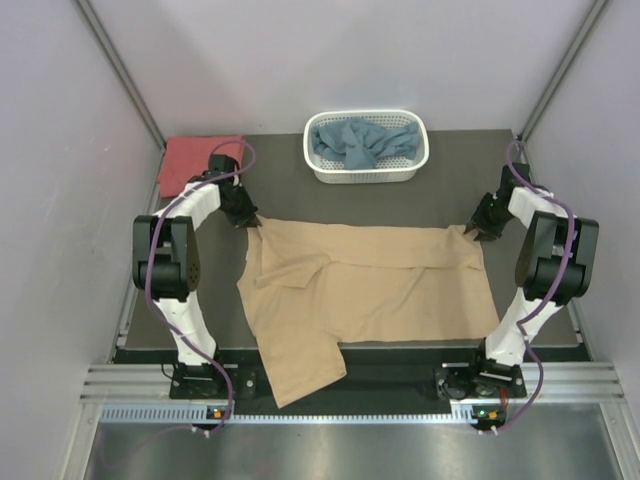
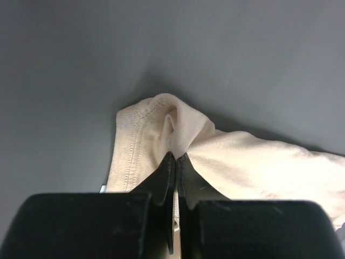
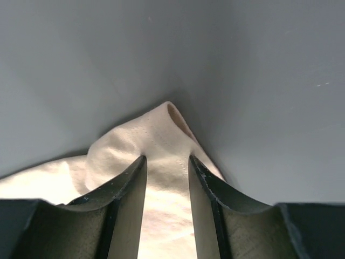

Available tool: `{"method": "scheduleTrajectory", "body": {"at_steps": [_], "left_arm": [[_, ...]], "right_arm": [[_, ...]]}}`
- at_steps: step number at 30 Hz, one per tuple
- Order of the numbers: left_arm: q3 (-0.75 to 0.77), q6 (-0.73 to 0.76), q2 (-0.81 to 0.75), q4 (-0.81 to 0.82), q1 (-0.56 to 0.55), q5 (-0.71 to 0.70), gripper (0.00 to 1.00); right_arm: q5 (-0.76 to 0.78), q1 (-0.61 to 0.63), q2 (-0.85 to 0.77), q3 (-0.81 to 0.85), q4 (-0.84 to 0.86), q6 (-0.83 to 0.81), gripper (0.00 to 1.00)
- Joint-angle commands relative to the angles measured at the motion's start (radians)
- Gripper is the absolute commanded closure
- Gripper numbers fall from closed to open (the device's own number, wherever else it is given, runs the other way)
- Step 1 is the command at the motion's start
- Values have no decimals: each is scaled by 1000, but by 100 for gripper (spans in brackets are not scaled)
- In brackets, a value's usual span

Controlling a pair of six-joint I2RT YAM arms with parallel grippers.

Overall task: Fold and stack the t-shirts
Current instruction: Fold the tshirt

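Observation:
A tan t-shirt (image 1: 370,290) lies spread across the dark table, with one part hanging over the near edge. My left gripper (image 1: 248,218) sits at its far left corner and is shut on a pinch of the hemmed cloth (image 2: 135,145); in the left wrist view the gripper (image 2: 177,156) has its jaws together on that fold. My right gripper (image 1: 472,232) is at the far right corner. In the right wrist view the gripper (image 3: 167,159) has its jaws partly apart, open over the tan cloth (image 3: 118,145) that lies loose between and beneath the fingers. A coral-red t-shirt (image 1: 197,162) lies folded at the far left. A dusty blue one (image 1: 360,143) is crumpled in the basket.
A white lattice basket (image 1: 366,176) stands at the far middle of the table. Pale walls close in the left, right and back. A metal rail (image 1: 350,395) runs along the near edge by the arm bases.

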Motion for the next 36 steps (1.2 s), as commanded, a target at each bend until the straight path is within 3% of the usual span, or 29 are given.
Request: {"method": "scheduleTrajectory", "body": {"at_steps": [1, 7, 10, 11, 14, 21, 29, 36], "left_arm": [[-5, -2, -56, 31, 22, 16, 100], [-22, -24, -45, 60, 22, 51, 100], [-31, -27, -48, 65, 22, 55, 100], [-33, -26, -51, 66, 22, 55, 100], [-27, -21, -56, 60, 22, 50, 100], [-39, -22, -62, 60, 22, 51, 100], [-50, -18, -71, 57, 22, 45, 100], [-54, -19, -71, 65, 22, 55, 100]], "right_arm": [[37, -3, -56, 42, -13, -70, 62], [36, -3, -134, -9, -13, -121, 66], [22, 0, -143, -35, -13, -130, 71], [14, 0, -142, -41, -16, -129, 77], [4, 14, -143, -66, -18, -125, 80], [37, 39, -165, -93, -38, -129, 70], [116, 20, -333, -182, -105, -55, 57], [-5, -43, -381, -315, -43, 39, 61]]}}
